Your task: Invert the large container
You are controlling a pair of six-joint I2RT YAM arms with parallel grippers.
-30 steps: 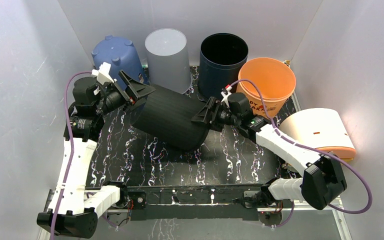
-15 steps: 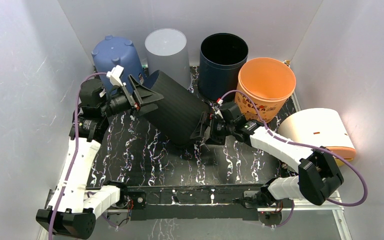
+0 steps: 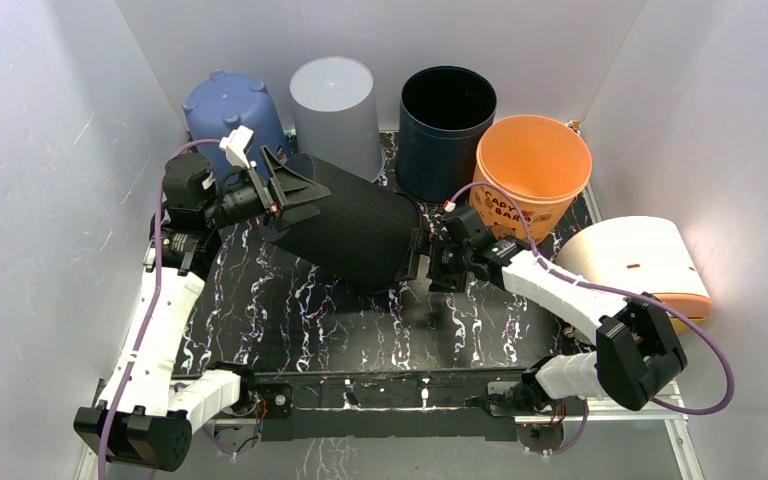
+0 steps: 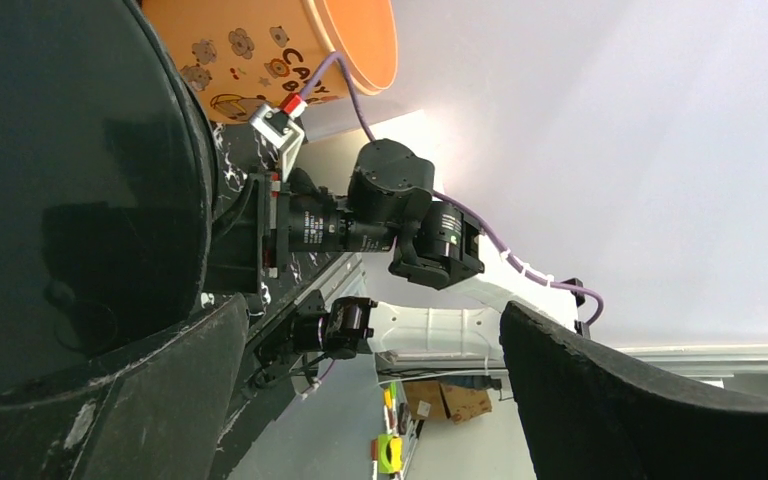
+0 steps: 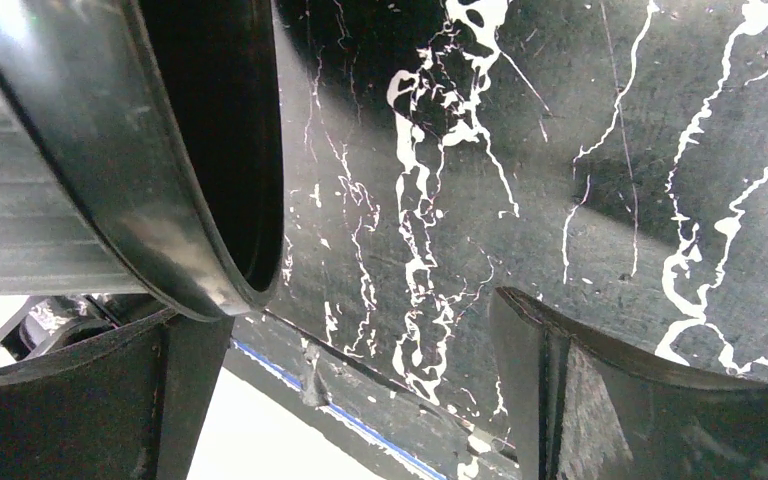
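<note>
The large black ribbed container (image 3: 345, 228) lies tilted on its side on the black marbled table (image 3: 300, 310), base to the upper left and rim to the lower right. My left gripper (image 3: 295, 190) is open at the base end. In the left wrist view the glossy base (image 4: 70, 160) fills the left side, next to one finger (image 4: 110, 400), and nothing lies between the jaws of the gripper (image 4: 370, 390). My right gripper (image 3: 415, 255) is open at the rim end, low over the table. In the right wrist view the rim (image 5: 150, 170) sits just above one finger (image 5: 80, 400).
Along the back stand an upturned blue bucket (image 3: 228, 110), an upturned grey bin (image 3: 335, 100), an upright dark navy bin (image 3: 447, 110) and an orange bucket (image 3: 535, 165). A cream container (image 3: 640, 265) lies on its side at the right. White walls close in on both sides.
The container's base end swung to the right with the left gripper, then settled a little flatter. The right gripper dropped lower toward the table at the rim.
</note>
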